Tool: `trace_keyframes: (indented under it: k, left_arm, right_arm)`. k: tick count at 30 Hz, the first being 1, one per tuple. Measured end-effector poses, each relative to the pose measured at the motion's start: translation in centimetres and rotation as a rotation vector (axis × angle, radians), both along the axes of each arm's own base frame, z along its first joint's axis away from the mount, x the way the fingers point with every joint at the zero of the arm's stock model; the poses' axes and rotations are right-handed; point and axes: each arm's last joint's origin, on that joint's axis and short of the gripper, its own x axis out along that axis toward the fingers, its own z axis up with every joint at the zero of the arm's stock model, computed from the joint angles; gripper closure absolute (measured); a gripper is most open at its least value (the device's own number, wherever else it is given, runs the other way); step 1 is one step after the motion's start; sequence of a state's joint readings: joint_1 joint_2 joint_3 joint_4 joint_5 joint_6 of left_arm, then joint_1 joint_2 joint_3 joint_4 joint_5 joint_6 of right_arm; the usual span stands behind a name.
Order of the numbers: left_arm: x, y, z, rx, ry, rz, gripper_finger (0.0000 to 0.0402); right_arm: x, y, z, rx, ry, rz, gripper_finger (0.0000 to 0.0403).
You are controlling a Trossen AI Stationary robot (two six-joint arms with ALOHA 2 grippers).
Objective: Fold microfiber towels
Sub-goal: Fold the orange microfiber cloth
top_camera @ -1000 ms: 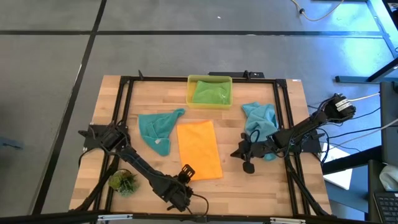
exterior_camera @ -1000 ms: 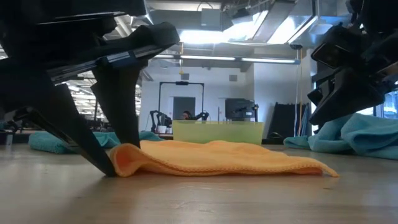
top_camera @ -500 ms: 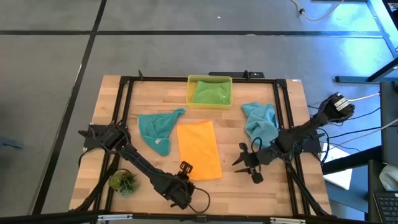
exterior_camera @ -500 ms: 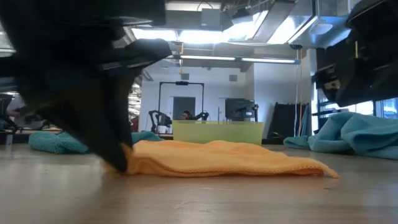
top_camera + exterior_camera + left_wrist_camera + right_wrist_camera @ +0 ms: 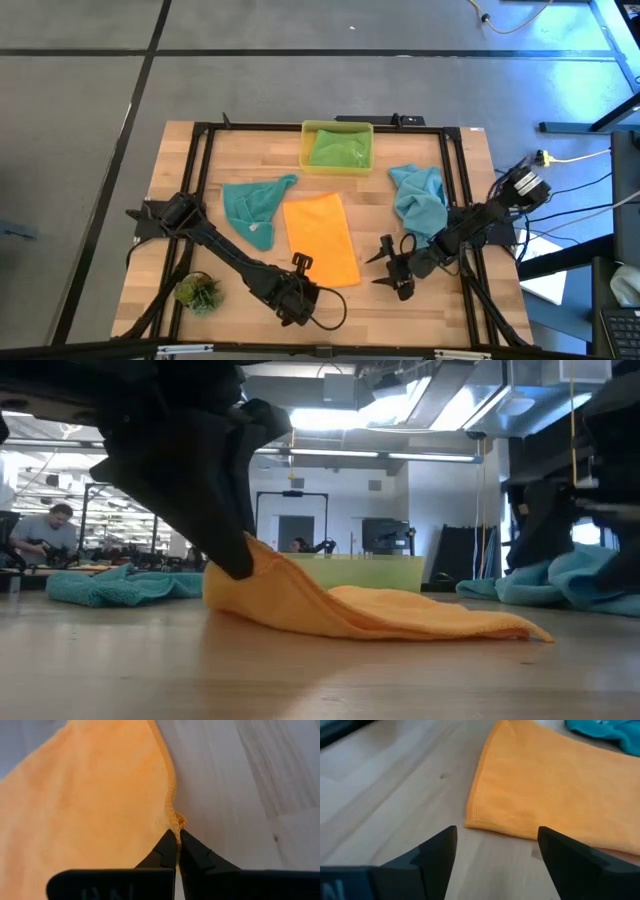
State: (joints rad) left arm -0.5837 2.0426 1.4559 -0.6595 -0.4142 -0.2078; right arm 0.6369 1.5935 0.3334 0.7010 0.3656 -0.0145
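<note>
While its long axis runs from twelve to six o'clock, the orange towel point(image 5: 321, 240) lies mostly flat. The left gripper point(image 5: 301, 264) pinches its six-o'clock corner, lifted. The right gripper point(image 5: 392, 268), at three o'clock, is spread, empty.

Folded towel point(image 5: 322, 240) at table point(image 5: 450, 310) center. Crumpled towel point(image 5: 255, 205) just left of it, another crumpled towel point(image 5: 418, 198) to its right near the table's right rail. Bin point(image 5: 337, 146) at the far edge, behind the center towel, with a towel point(image 5: 340, 150) in it. Plant tuft point(image 5: 198, 293) at near-left corner. Left gripper point(image 5: 301, 264) on the center towel's near-left corner, right gripper point(image 5: 388, 268) just right of its near-right corner.
</note>
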Motion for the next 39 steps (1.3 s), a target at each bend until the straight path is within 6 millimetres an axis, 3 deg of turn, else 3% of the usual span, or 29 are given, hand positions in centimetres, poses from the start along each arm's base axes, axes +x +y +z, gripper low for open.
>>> trace_keyframes:
  k: [6, 12, 16, 25, 39]
  left_arm:
    - [0.1, 0.2, -0.2, -0.014, -0.037, 0.008, 0.0401]
    - [-1.3, 1.6, -0.7, -0.123, -0.141, 0.057, 0.0401]
    - [-2.5, 2.4, 0.6, -0.177, -0.275, 0.091, 0.0401]
    - [-4.4, 3.8, 2.2, -0.207, -0.393, 0.153, 0.0402]
    - [-3.4, 5.4, 2.3, -0.233, -0.429, 0.262, 0.0401]
  right_arm:
    - [1.6, 1.9, -1.2, -0.078, 0.006, 0.06, 0.0124]
    - [3.2, 3.4, -1.2, -0.173, -0.044, -0.002, 0.0124]
    - [3.5, 3.6, -1.5, -0.184, -0.04, -0.014, 0.0124]
    - [3.5, 3.4, -2.0, -0.214, -0.037, -0.055, 0.0124]
    - [5.8, 4.7, -2.4, -0.238, -0.072, -0.118, 0.0124]
